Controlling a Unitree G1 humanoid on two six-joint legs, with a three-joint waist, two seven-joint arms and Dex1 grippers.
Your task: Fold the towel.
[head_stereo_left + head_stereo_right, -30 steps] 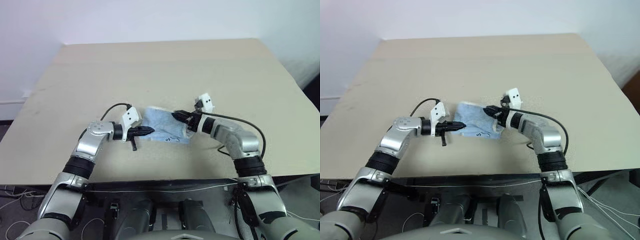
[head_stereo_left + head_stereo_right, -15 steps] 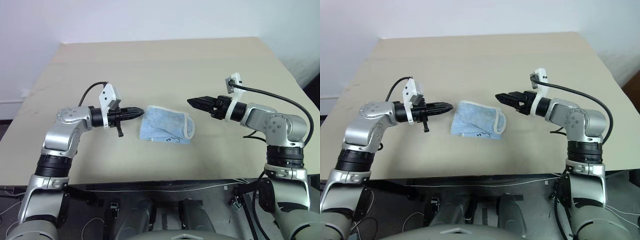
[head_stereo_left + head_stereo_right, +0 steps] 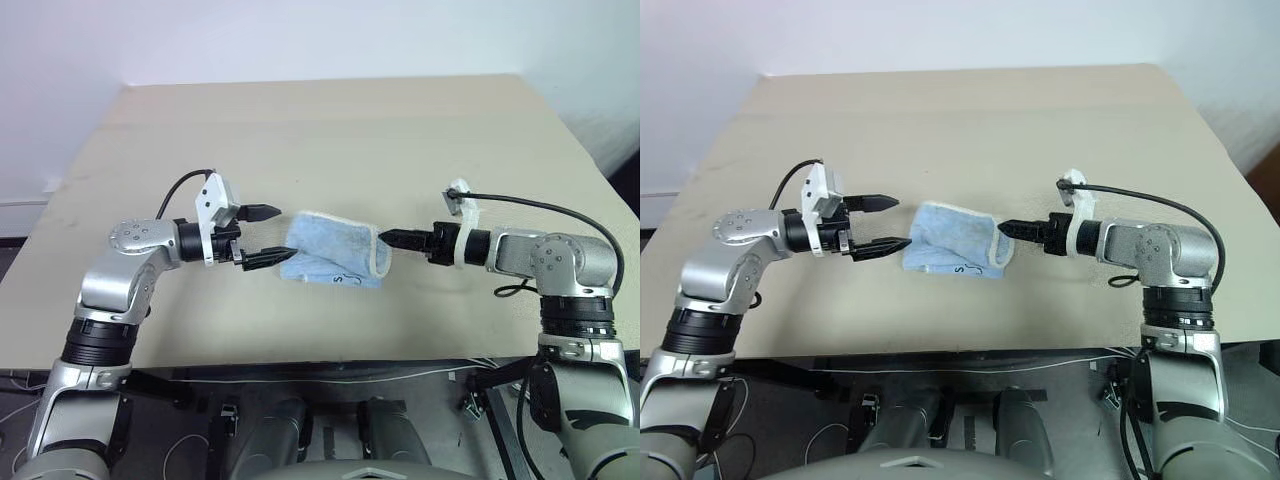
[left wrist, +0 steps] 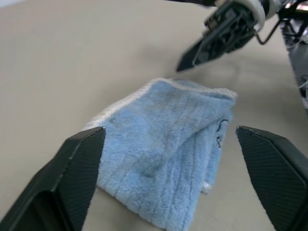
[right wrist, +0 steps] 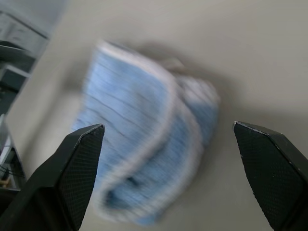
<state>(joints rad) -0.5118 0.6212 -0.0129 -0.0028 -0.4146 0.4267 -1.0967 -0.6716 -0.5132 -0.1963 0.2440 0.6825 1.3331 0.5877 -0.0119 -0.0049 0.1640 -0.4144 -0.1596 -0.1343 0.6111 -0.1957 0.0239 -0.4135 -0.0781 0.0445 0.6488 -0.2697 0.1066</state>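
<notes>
You'll find just one mark: a small dark print on the light blue towel (image 3: 333,253), near its front edge. It looks like a curly letter, perhaps an S, but it's too small and blurred for you to read with confidence. Nothing else carries lettering.
</notes>
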